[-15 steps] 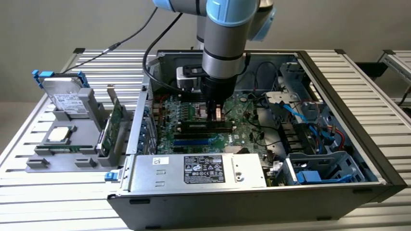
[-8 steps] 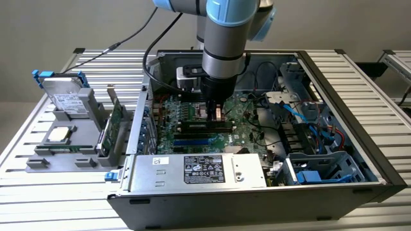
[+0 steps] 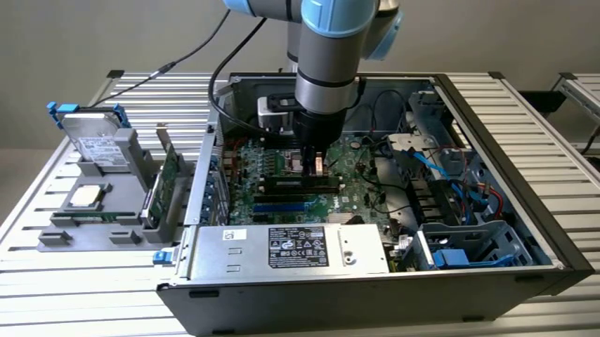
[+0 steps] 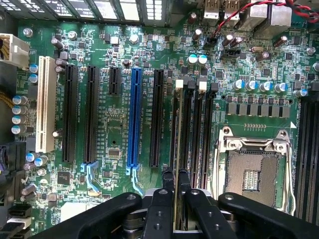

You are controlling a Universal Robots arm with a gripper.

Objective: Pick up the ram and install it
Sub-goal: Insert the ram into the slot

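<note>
Wrist view: ram (image 4: 175,144) seen edge-on, pinched between the fingers (image 4: 162,199), which are clenched on it. It runs in line with the row of memory slots (image 4: 199,134), over the one furthest from the processor socket (image 4: 251,172). Whether the edge has entered the slot is hard to tell from this angle. In the exterior view the ram (image 3: 319,166) hangs under the arm, low over the motherboard (image 3: 281,182), inside the computer case (image 3: 525,210) on the bench (image 3: 56,281).

Risks:
- Stick slightly off the slot line: the edge would land on the slot wall and jam or bend.
- Uneven push: one end seats and the other stays high.
- End latch (image 4: 179,84) not fully back would block seating.
- Thin grip: the ram could slide up in the fingers under load.
- Open socket sits near, so sideways drift could hit its pins.
</note>
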